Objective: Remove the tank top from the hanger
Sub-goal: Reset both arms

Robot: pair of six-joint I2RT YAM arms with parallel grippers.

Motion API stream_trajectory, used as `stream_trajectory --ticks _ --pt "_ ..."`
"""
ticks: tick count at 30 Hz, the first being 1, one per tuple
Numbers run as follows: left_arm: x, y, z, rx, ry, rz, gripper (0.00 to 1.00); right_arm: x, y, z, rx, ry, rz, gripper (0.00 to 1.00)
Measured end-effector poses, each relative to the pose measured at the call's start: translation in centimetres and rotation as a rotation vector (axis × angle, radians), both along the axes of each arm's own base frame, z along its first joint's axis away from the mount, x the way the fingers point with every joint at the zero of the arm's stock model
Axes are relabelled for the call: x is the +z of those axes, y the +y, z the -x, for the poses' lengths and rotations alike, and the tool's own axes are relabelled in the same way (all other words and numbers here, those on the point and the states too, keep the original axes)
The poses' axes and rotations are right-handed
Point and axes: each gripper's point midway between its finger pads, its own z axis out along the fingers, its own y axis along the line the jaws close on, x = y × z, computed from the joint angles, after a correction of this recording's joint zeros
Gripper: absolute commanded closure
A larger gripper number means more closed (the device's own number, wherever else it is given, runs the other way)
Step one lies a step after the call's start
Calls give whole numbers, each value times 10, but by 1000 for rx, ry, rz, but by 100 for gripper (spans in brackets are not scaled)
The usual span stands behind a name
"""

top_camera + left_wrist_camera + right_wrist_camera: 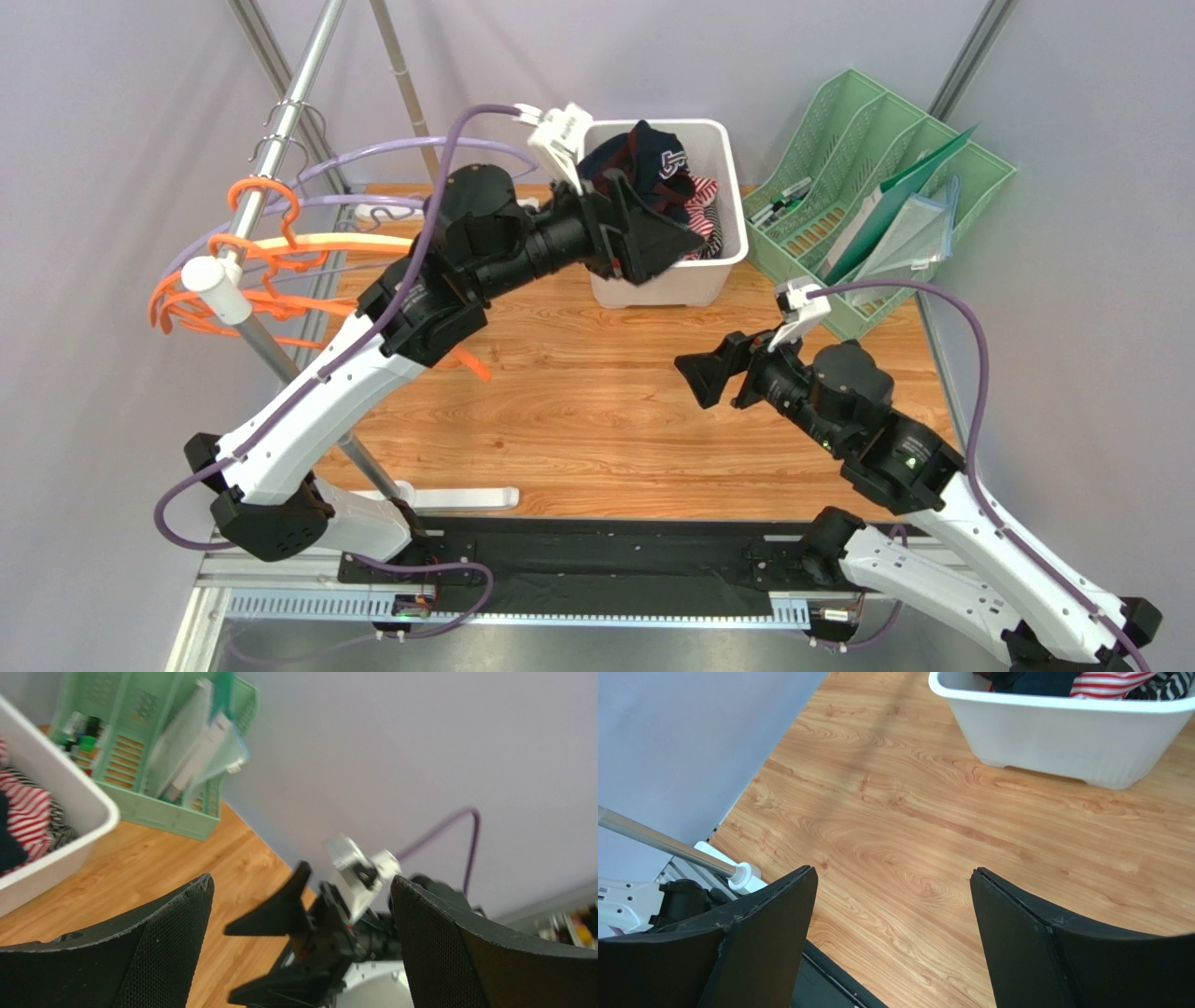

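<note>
Both tools open and empty; tank top in bin.
Orange hangers (267,255) hang on the rail (291,126) at left. The left tool (671,224) gapes wide, holding nothing, at the white bin (659,287), where the dark tank top (648,151) lies bundled. The right tool (709,375) is open and empty above the tabletop (589,420).

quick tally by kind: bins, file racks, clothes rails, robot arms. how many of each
white bin: 1
green file rack: 1
clothes rail: 1
robot arms: 2 (left arm, right arm)
total: 5
</note>
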Motion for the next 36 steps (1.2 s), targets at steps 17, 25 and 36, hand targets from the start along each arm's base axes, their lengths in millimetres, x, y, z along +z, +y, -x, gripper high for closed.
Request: stream_trajectory --ticks 17,25,36 --pt "-209 -46 178 -625 -12 -357 1 -56 -1 5 -27 131 -1 9" --pt "-326 16 186 -521 114 -423 1 -96 -5 11 -61 206 -47 0" --pt "-370 66 151 -193 86 -205 1 -198 8 23 -28 296 -184 0"
